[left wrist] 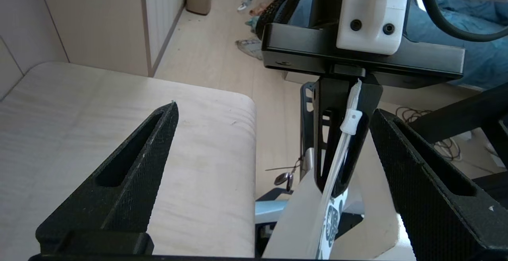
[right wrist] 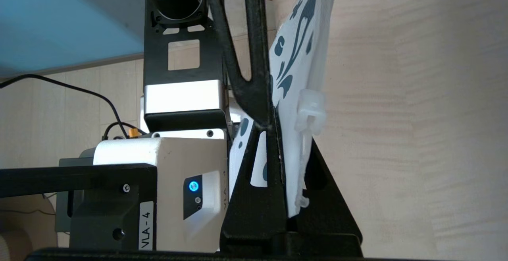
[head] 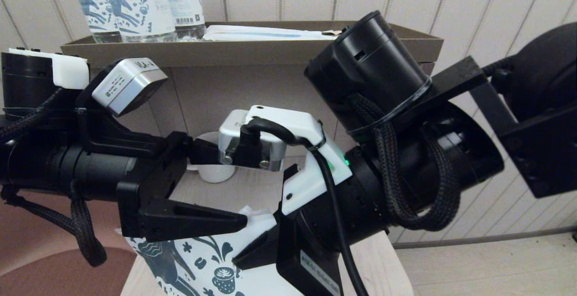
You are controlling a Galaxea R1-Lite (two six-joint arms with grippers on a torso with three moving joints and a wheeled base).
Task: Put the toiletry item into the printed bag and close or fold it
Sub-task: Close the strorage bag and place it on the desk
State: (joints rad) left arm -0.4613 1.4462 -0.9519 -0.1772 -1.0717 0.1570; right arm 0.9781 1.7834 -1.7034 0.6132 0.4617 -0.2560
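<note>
The printed bag [head: 198, 264] hangs upright over the table's front, its teal horse print facing me. My right gripper [head: 259, 244] is shut on the bag's top edge near the white zip slider [right wrist: 311, 112]; the bag [right wrist: 301, 54] runs out from between its fingers [right wrist: 258, 173]. My left gripper [left wrist: 274, 108] stands wide open, facing the bag's edge [left wrist: 332, 217] and the slider [left wrist: 351, 122]. Its lower finger [head: 198, 221] reaches to the bag's top corner without gripping it. The toiletry item is not visible in any view.
A brown tray [head: 252, 52] on the shelf behind holds clear bottles with horse-print labels [head: 135, 7] and a long flat white packet with a blue stripe [head: 266, 32]. A white cup [head: 216, 172] stands on the light wooden table [head: 383, 260] behind the grippers.
</note>
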